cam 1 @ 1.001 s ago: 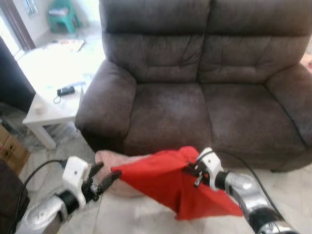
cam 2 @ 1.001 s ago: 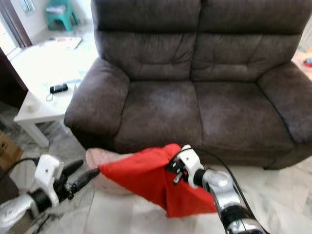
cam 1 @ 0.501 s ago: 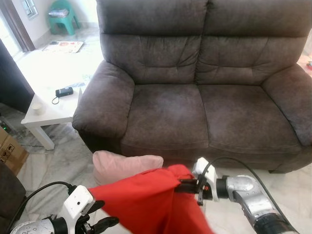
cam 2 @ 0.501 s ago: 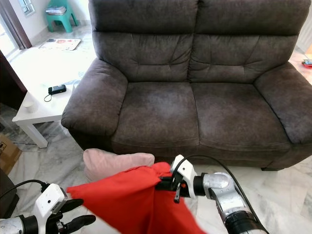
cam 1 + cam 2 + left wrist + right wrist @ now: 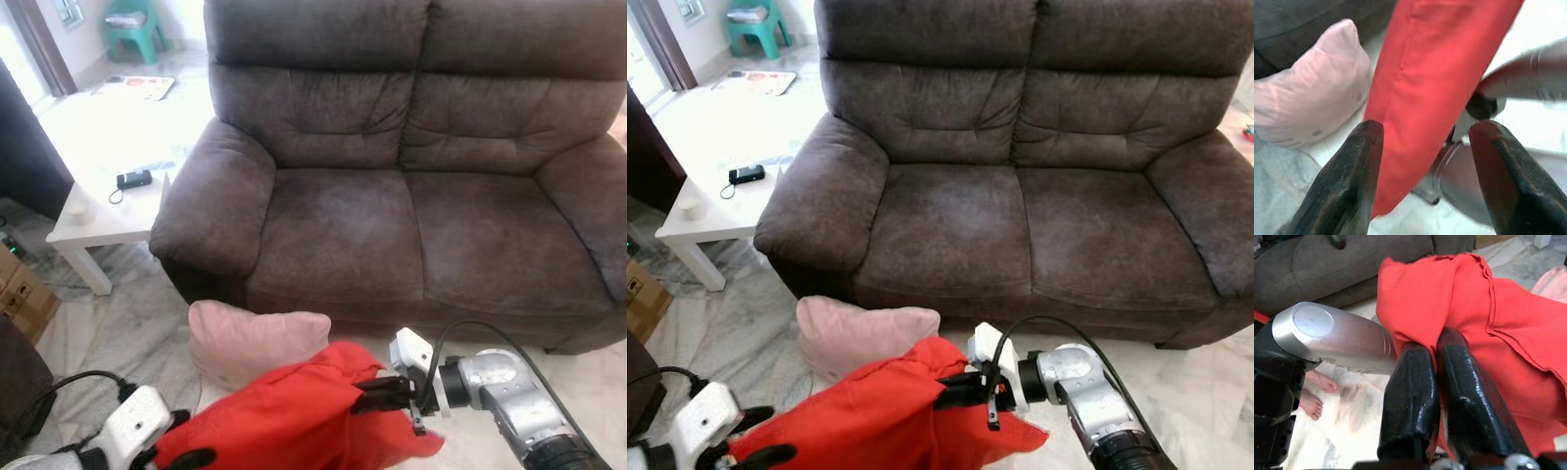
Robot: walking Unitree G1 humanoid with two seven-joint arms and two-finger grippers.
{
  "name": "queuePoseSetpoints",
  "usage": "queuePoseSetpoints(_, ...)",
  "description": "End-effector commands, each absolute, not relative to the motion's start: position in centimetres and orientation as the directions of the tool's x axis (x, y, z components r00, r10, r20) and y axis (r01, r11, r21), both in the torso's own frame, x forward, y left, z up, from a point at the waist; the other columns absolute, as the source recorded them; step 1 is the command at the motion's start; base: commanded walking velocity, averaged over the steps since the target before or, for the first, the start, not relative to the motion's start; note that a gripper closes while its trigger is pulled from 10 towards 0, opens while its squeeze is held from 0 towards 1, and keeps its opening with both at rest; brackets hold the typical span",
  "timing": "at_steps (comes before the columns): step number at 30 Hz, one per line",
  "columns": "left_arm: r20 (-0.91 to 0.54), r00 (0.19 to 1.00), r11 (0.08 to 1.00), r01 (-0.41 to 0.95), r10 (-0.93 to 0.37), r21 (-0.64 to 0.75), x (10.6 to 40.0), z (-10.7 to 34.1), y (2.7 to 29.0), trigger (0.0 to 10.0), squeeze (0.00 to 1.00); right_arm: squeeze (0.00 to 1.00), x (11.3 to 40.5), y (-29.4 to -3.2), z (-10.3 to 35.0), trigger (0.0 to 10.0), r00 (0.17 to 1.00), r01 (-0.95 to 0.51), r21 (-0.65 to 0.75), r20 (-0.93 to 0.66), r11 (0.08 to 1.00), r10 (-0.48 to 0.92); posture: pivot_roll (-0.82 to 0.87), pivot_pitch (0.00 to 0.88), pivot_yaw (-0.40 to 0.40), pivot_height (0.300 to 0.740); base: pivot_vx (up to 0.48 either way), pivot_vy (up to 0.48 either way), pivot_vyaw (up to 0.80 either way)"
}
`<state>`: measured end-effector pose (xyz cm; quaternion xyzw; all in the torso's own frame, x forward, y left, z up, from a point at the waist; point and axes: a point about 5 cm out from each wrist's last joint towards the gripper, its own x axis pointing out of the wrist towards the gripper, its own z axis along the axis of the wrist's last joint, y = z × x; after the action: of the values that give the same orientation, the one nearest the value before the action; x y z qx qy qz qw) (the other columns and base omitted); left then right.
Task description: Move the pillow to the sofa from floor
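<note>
Carry step: right end effector clamped on red cloth, left end effector fingers apart beside it. Next, I'd judge: lift onto sofa seat.

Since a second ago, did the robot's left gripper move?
Yes. The left gripper has dropped and drawn back from the sofa; it sat higher, beside the red cloth's corner, and is now under it.

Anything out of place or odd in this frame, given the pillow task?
Yes. The right end effector is shut on a red cloth, not the pillow; the open left end effector straddles its other end. The pink pillow lies untouched on the floor against the sofa. Bare feet stand close by.
</note>
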<state>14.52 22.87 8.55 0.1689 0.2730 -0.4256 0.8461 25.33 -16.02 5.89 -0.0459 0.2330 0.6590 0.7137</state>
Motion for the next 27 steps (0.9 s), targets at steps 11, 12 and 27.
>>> queuePoseSetpoints(11, -0.677, 0.468, 0.465, 0.861, -0.568, 0.205, 13.6, 5.6, 23.1, 10.0, 0.0, 0.0, 25.7, -14.8, 8.4, 10.0, -0.034, -0.984, 0.176, -0.285, 0.017, 0.958, 0.15, 0.035, -0.034, 0.74, 0.0, 0.0, 0.0)
queuePoseSetpoints(12, -0.669, 0.483, 0.478, 0.852, -0.565, 0.213, 13.7, 5.5, 23.1, 10.0, 0.0, 0.0, 25.7, -14.8, 8.5, 10.0, -0.037, -0.984, 0.177, -0.282, 0.014, 0.959, 0.15, 0.035, -0.034, 0.74, 0.0, 0.0, 0.0)
queuePoseSetpoints(27, -0.654, 0.55, 0.446, 0.828, -0.519, 0.341, 13.6, 4.5, 25.0, 10.0, 0.0, 0.0, 25.1, -14.6, 8.9, 10.0, -0.103, -0.98, 0.191, -0.262, -0.053, 0.96, 0.15, 0.04, -0.041, 0.74, 0.0, 0.0, 0.0)
